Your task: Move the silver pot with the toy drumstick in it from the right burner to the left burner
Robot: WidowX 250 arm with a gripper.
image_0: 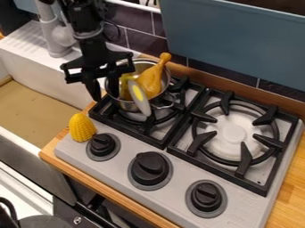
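The metal pot (125, 106) sits on the left burner (127, 130). It contains an orange-yellow drumstick (153, 79) and a yellow item (125, 84); a grey-rimmed oval piece (140, 97) with a yellow centre overlaps the front rim. Pot finish: shiny, side handle fitted. The gripper (105, 96) has its fingers apart at the pot's left side. The corn (81, 128) stands beside the left knob (102, 144). Tiled wall (136, 40) behind; sink (56, 84) left
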